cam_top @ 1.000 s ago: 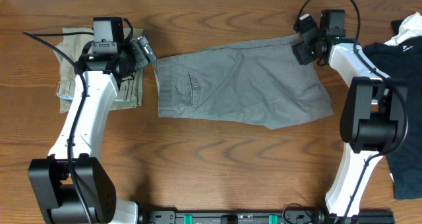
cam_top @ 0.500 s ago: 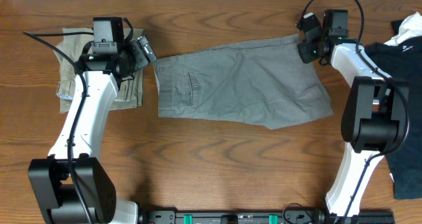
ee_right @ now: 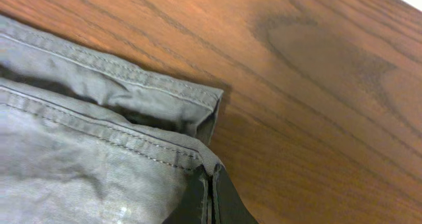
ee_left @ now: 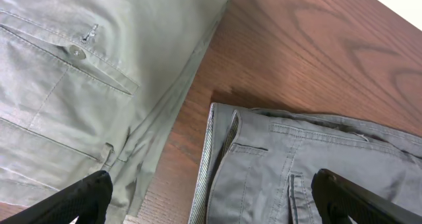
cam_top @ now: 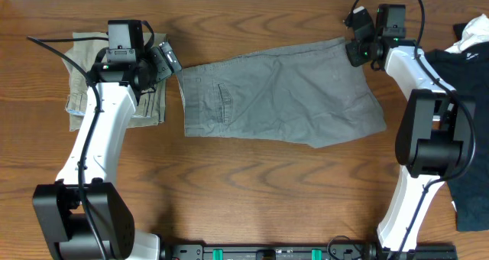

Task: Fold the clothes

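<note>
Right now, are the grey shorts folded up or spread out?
Folded up, not spread out: the grey shorts lie folded in half on the table.

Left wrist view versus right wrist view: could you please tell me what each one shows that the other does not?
Only the left wrist view shows the folded khaki trousers, the pocket side of the grey shorts, and the left gripper with its jaws wide open. Only the right wrist view shows the right back corner of the shorts, with the right gripper shut at its edge, apparently pinching it. Both views show the grey shorts and the wooden table.
</note>
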Controlling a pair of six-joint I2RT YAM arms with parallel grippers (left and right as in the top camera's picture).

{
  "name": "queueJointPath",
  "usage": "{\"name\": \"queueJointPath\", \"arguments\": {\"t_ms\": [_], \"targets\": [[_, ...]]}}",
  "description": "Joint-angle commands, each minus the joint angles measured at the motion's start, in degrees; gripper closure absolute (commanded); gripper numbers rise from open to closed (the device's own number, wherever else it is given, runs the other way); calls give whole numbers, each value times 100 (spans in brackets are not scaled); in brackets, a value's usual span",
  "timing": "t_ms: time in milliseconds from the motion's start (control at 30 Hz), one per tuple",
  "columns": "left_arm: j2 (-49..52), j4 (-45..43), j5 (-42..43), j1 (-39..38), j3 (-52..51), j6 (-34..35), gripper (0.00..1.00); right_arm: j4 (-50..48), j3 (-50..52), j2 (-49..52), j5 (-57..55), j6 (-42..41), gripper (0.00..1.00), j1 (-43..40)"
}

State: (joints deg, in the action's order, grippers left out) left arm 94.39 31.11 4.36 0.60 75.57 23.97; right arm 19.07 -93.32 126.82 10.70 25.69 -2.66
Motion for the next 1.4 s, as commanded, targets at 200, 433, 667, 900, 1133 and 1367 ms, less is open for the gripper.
{"name": "queueJointPath", "arguments": {"t_ms": [200,433,667,900,1133,1367], "targets": [[7,15,15,2,37,-28,2,-31,-256,-214,197,-37,99,-2],[7,15,15,2,37,-28,2,-437,-256,286,166,-39,99,0],[7,15,15,2,37,-28,2,-822,-258,387,131,-50,87,11],[7,15,15,2,37,-28,2,-660,-260,-190,205,-774,28,15],[7,-651,15,2,37,-26,2,511,-260,-833,1226,-1410,33,37],[66,-944,743,-57,33,-7,2,1421,-240,-612,1891,-1408,50,210]]}}
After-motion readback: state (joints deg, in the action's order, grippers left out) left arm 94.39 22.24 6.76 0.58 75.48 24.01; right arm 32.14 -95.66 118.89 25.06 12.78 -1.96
